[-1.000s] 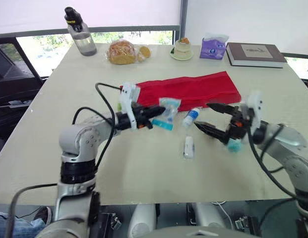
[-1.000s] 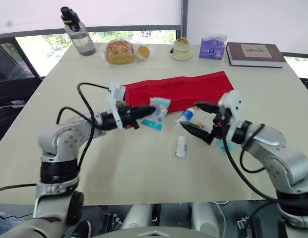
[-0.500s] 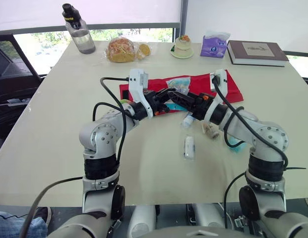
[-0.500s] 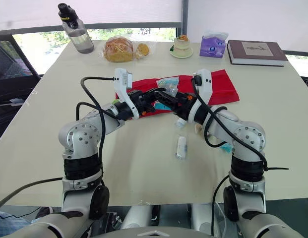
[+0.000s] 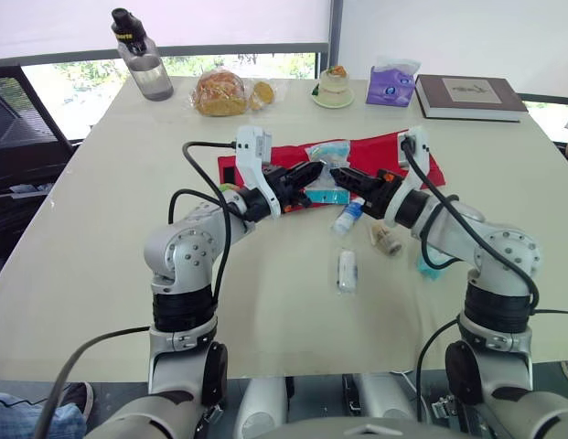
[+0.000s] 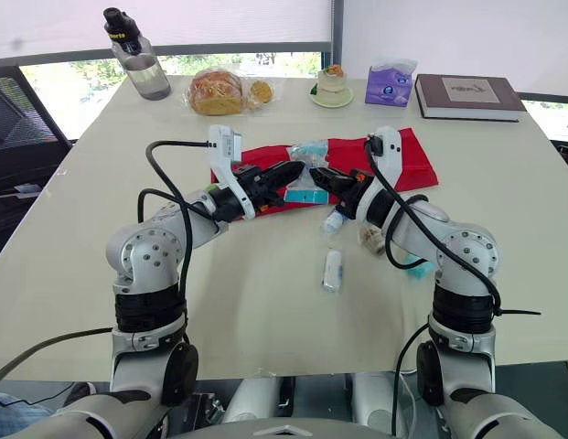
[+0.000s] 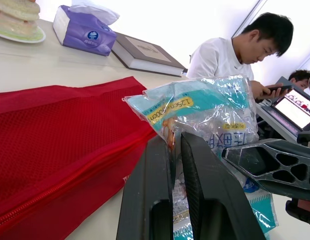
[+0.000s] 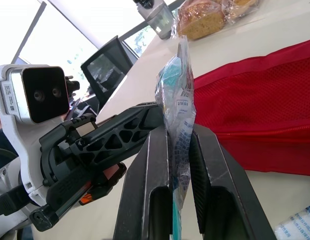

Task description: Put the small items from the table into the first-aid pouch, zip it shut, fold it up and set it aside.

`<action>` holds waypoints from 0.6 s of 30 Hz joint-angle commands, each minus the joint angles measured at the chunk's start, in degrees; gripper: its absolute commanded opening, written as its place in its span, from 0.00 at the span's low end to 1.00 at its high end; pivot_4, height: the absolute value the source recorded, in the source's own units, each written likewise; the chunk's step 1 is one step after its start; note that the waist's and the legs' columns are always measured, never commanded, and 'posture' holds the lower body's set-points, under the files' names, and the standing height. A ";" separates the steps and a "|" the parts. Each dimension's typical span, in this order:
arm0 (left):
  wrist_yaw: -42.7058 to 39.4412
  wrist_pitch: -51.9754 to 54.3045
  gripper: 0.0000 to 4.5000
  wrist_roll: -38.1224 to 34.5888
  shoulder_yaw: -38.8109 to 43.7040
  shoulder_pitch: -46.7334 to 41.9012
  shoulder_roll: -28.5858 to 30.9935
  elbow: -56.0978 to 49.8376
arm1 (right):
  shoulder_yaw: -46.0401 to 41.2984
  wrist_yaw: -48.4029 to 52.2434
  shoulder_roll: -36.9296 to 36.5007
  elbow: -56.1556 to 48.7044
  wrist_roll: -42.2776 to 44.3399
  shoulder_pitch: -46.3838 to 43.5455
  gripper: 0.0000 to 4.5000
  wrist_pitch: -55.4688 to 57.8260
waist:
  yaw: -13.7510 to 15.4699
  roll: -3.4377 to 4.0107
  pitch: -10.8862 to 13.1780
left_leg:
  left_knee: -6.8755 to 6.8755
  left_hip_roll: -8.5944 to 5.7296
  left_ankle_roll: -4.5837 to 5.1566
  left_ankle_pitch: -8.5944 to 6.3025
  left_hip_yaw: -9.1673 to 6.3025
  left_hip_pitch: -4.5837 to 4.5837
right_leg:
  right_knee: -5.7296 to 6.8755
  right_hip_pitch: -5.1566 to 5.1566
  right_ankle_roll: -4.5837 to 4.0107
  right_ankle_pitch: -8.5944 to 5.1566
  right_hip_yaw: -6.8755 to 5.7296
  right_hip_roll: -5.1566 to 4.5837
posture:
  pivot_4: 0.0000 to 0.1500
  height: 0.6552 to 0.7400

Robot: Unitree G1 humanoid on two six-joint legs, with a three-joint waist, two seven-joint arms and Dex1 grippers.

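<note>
A clear packet (image 5: 326,154) with a teal label hangs over the red first-aid pouch (image 5: 380,155), which lies flat on the table. My left gripper (image 5: 313,171) is shut on the packet from the left. My right gripper (image 5: 341,174) is shut on the same packet from the right, its fingers (image 8: 157,165) pinching the film (image 8: 177,85). In the left wrist view the packet (image 7: 204,110) rises between my black fingers (image 7: 194,170). On the table below lie a small blue-capped bottle (image 5: 348,218), a white tube (image 5: 347,271), a bandage roll (image 5: 386,240) and a teal item (image 5: 430,267).
Along the far edge stand a water bottle (image 5: 137,57), bagged bread (image 5: 221,93), a dessert on a plate (image 5: 334,87), a purple tissue pack (image 5: 391,84) and a book (image 5: 471,96). A seated person (image 7: 234,55) is beyond the table's right side.
My left gripper carried the packet up over the pouch. My right gripper swung in from the right side of the table, open, and shut on the packet.
</note>
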 commanded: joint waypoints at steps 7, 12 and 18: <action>-3.22 -0.59 0.45 -5.82 3.25 -0.46 1.93 0.03 | -0.43 0.13 -0.83 -1.53 2.17 -0.39 0.00 -1.20 | -0.02 0.00 0.00 | 0.00 0.00 0.00 0.00 0.00 0.01 | 0.00 0.00 0.00 0.00 -0.01 0.00 | 1.00 1.00; -4.36 -2.57 0.98 -3.98 2.36 0.68 4.32 0.72 | -0.45 -0.13 -1.24 -1.50 2.50 0.20 0.00 -1.64 | -0.01 0.00 0.00 | -0.01 0.00 0.00 0.00 0.00 0.00 | -0.01 0.00 0.00 0.00 -0.01 0.00 | 1.00 1.00; -9.54 -8.74 0.99 2.39 1.42 1.25 12.56 5.65 | -2.40 -0.95 -4.01 -2.49 3.55 3.32 0.00 -1.95 | -0.02 0.02 0.01 | -0.01 0.00 0.00 0.00 0.00 0.02 | 0.00 0.00 0.00 0.00 -0.01 0.01 | 1.00 1.00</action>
